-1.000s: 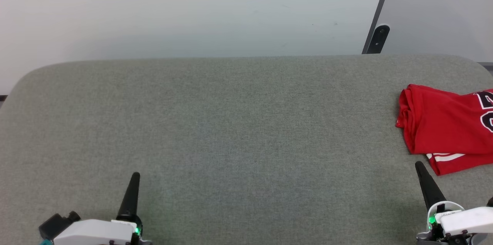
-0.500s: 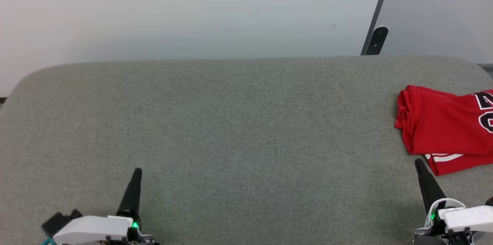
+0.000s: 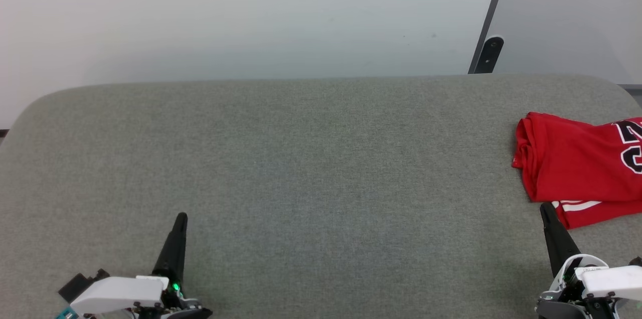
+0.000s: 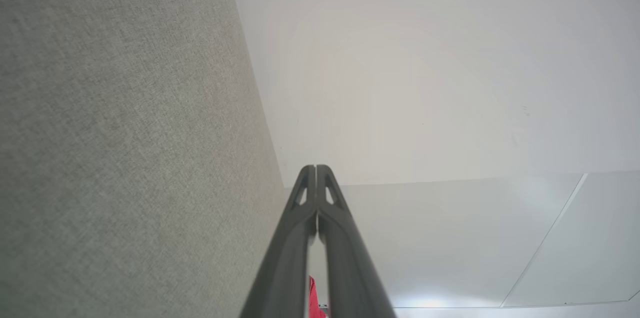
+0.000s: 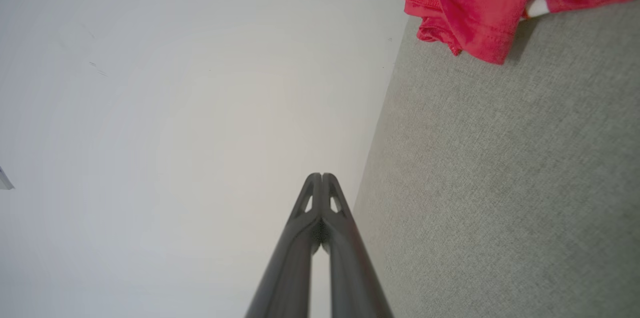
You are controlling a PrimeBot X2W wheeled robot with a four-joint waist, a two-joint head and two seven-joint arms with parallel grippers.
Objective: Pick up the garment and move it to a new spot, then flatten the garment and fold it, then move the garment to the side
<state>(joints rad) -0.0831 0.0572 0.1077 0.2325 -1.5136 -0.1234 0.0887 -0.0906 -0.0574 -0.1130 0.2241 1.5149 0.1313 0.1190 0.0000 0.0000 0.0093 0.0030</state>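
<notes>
Lying folded at the right end of the grey desk is the red shirt. It has white stripes and part of a black number, cut off at the edge. The left jaws and right jaws are pressed shut, holding nothing. The right jaws point near the shirt. A white wall stands behind.

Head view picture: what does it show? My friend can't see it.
A folded red garment with white stripes lies at the right edge of a wide grey fabric surface, partly cut off by the picture. The left gripper and right gripper sit in the bottom corners, dark fingers shut, pointing up, empty. A pale wall stands behind.
</notes>
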